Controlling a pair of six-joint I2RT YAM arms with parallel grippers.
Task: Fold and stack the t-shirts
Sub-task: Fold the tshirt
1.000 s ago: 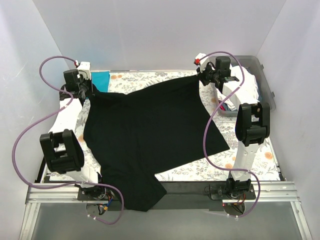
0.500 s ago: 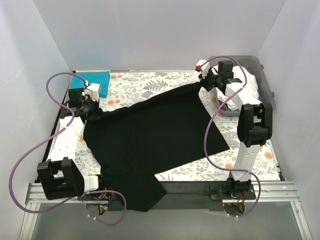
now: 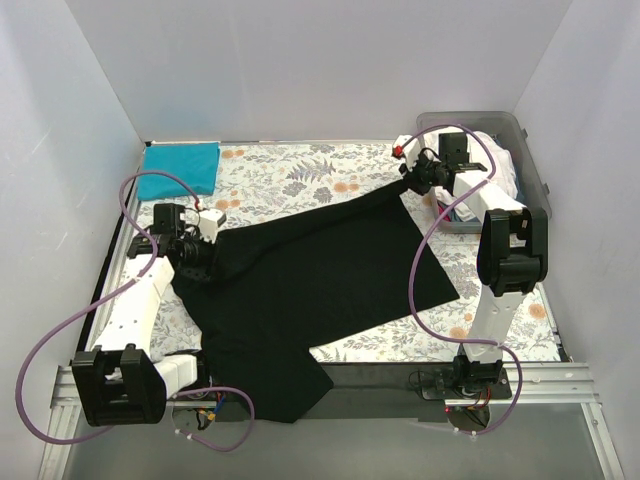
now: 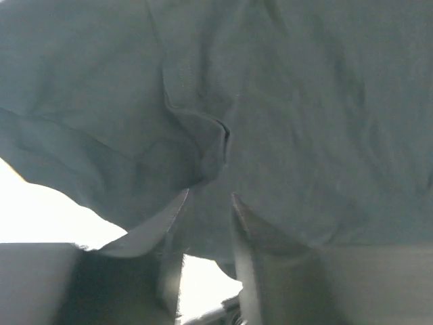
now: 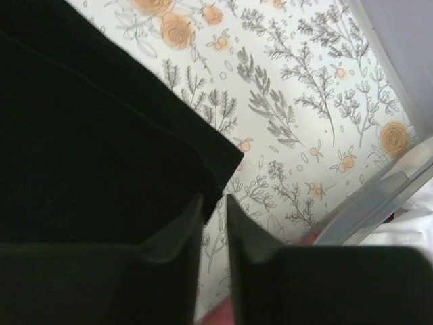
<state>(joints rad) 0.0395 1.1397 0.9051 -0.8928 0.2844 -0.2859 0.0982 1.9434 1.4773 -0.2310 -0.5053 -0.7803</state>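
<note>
The black t-shirt (image 3: pixel 310 270) lies spread over the floral table cloth, and its lower part hangs over the near edge. My left gripper (image 3: pixel 196 258) is opening at the shirt's left edge. In the left wrist view the cloth (image 4: pixel 304 101) lies beyond the parted fingertips of the gripper (image 4: pixel 210 196). My right gripper (image 3: pixel 410 181) is slightly open at the shirt's far right corner, low over the table. In the right wrist view that corner (image 5: pixel 81 135) sits at the tips of the gripper (image 5: pixel 214 198). The teal-blue t-shirt (image 3: pixel 180 168) lies folded at the back left. The white t-shirt (image 3: pixel 497 165) sits in the tub.
The clear grey plastic tub (image 3: pixel 532 160) stands at the back right, just beyond my right gripper; its rim shows in the right wrist view (image 5: pixel 379 203). The floral table cloth (image 3: pixel 290 170) covers the table. White walls close in on three sides.
My left gripper has pulled the shirt's left edge from the back-left corner toward the near side, uncovering the teal-blue shirt. My right gripper has lowered slightly with its corner.
</note>
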